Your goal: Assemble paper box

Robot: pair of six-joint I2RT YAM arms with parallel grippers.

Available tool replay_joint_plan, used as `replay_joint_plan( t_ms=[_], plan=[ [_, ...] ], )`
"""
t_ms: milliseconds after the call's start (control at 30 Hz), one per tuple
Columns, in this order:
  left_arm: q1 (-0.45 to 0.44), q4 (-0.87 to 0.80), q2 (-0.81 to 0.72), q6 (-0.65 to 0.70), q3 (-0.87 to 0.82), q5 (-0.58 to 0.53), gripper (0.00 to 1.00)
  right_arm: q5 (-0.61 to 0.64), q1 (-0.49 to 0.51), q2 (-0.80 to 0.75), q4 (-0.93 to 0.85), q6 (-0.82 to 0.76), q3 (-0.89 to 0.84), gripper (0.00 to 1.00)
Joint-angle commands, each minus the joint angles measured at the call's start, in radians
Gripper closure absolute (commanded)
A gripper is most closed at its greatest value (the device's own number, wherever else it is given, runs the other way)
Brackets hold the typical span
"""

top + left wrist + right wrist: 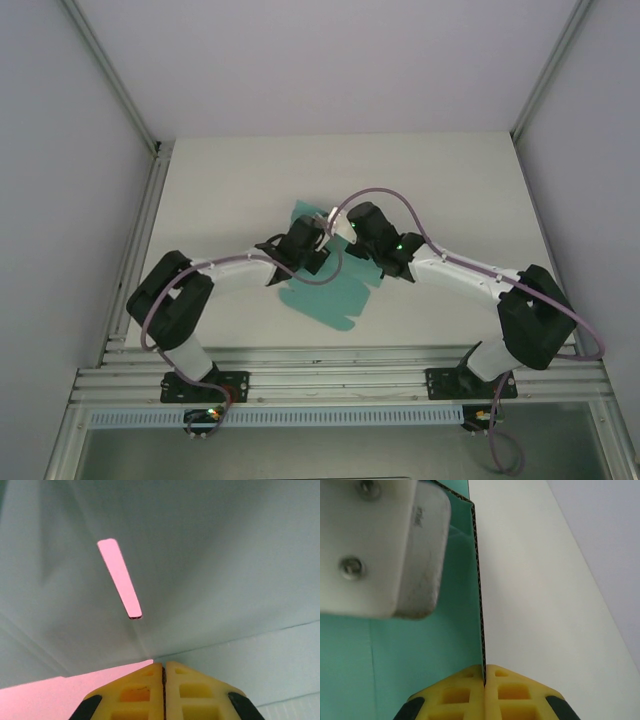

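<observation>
Pinching paper box [340, 292] flap [465, 580] edge in right gripper [484, 669], jaws pressed onto card. Left gripper [164, 666] clamping shut too, seemingly nipping the panel near slot [120, 577]. Sheet lying mid-table [230, 180]. Folding slowly along the crease, avoiding tearing.

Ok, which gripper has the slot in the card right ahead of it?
The left gripper: a narrow slot is cut in the box panel just beyond its shut jaws. The right gripper pinches a plain flap edge instead.

Soft even light, faint shadows, blurred wrist close-ups, washed-out paper box [225, 555]
</observation>
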Motion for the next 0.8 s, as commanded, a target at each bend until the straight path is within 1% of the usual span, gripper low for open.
replay_joint_plan(
  t_ms=[0,133,267,300,333,433,600,667,733,767],
  plan=[
    [-0.070,0.025,0.013,0.053,0.077,-0.071,0.93,-0.059,0.030,0.012,0.094,0.027,-0.006,1.00],
    [-0.112,-0.002,0.059,0.058,0.127,-0.145,0.91,-0.055,0.030,0.017,0.118,0.032,-0.022,1.00],
    [-0.111,-0.044,0.117,0.030,0.161,-0.168,0.90,-0.042,0.025,0.010,0.120,0.029,-0.029,1.00],
    [-0.110,-0.056,0.124,0.016,0.168,-0.171,0.89,-0.038,0.022,0.008,0.119,0.029,-0.032,1.00],
    [-0.108,-0.059,0.124,0.003,0.166,-0.168,0.85,-0.034,0.018,0.005,0.120,0.028,-0.035,1.00],
    [-0.087,-0.054,0.093,-0.037,0.143,-0.130,0.72,-0.013,0.000,-0.001,0.135,0.030,-0.044,1.00],
    [-0.070,-0.050,0.016,-0.051,0.097,-0.080,0.67,-0.007,-0.024,-0.001,0.141,0.040,-0.049,1.00],
    [-0.067,-0.039,-0.016,-0.059,0.072,-0.052,0.64,0.002,-0.031,0.004,0.141,0.040,-0.047,1.00],
    [-0.065,-0.026,-0.042,-0.061,0.045,-0.018,0.59,0.000,-0.035,0.006,0.147,0.043,-0.050,1.00],
    [-0.058,-0.026,-0.050,-0.061,0.036,-0.001,0.58,-0.007,-0.039,0.005,0.147,0.046,-0.051,1.00]
  ],
)
